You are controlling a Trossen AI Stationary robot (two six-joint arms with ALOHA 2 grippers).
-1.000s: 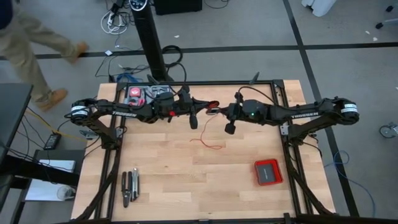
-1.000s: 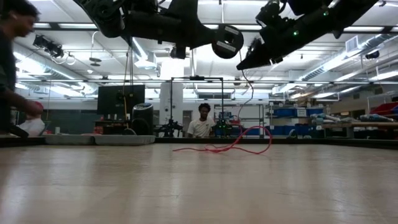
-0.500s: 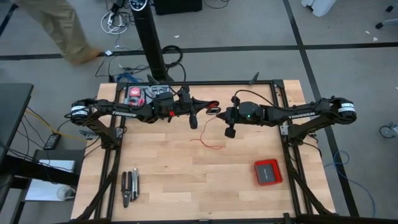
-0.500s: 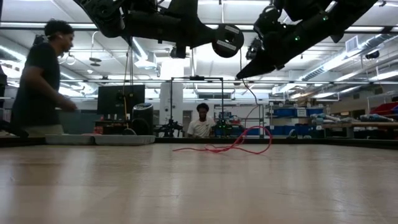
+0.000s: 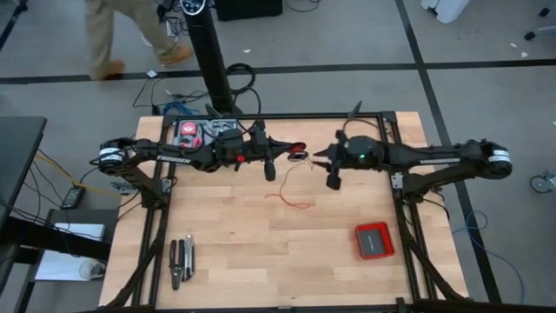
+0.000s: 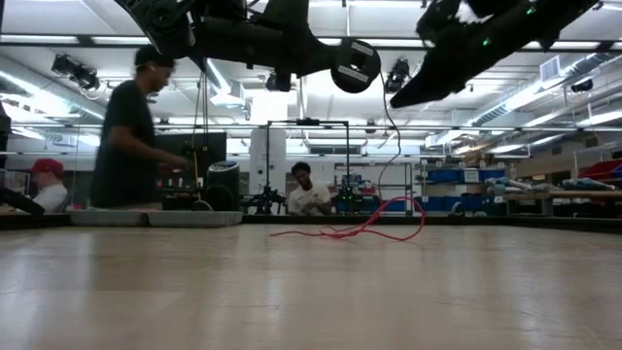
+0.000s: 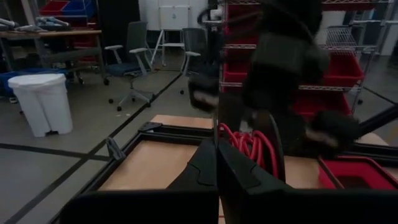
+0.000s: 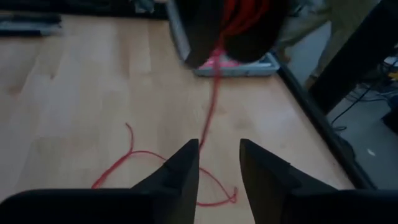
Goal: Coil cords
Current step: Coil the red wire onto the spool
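Two arms hang above the tabletop [image 5: 261,252], red wire between them.
We see the left fingers [image 7: 217,171] shut at the coiled spool [image 5: 298,153]; the right fingers [image 8: 217,163] are parted, holding nothing. Loose red wire [image 5: 291,200] trails to the tabletop: thin, limp, light, tangle-prone. We judge it best pinched near the spool.

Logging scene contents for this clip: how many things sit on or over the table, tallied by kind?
Red wire: 1
Red box: 1
Pliers-like hand tools: 1 cluster, count unclear
Tray of parts: 1
Robot arms: 2, left end effector, right end effector
Total: 6
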